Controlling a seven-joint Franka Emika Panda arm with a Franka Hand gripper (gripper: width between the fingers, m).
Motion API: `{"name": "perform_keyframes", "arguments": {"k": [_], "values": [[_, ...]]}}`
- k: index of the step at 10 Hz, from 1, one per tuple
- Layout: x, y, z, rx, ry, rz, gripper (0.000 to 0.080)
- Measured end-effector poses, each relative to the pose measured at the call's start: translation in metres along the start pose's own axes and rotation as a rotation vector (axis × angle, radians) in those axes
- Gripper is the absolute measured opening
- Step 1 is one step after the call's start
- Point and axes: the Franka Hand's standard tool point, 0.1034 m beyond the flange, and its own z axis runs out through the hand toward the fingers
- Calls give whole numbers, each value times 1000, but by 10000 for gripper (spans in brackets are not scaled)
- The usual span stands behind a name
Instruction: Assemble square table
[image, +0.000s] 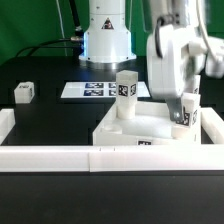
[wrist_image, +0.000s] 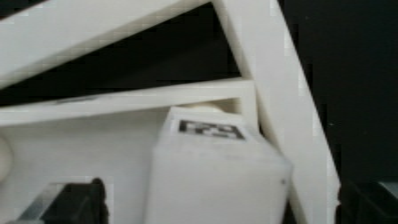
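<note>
The square table's white top (image: 150, 135) lies tray-side up on the black table. One white leg (image: 126, 96) stands upright on its far corner, tag facing the camera. A second tagged leg (image: 188, 112) stands upright at the corner on the exterior view's right, and my gripper (image: 187, 104) hangs over it. In the wrist view this leg (wrist_image: 214, 150) sits between my open gripper (wrist_image: 217, 205), with a gap beside the dark finger (wrist_image: 77, 200). The top's rim (wrist_image: 267, 70) runs behind it. A third leg (image: 24, 92) lies apart at the exterior view's left.
The marker board (image: 98, 90) lies flat behind the top, in front of the robot base (image: 106, 35). A long low white border wall (image: 60, 158) runs along the front and up both sides.
</note>
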Motion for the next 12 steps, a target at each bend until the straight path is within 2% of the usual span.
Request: {"name": "perform_keyframes", "arguments": {"k": [2,3,7,8,10,11,12], "values": [[10,-1,-27,27,-23,-121,649],[12,-3,-30,35,-23,-189,649],[14,-1,-26,31,-9,-473,649],[17,-2,-26,39,-1,-574,649],[39,3,-34,72,29,-765,649],[57,8,-43,81,46,-922,649],[94,11,-54,96,79,-1084,649]]}}
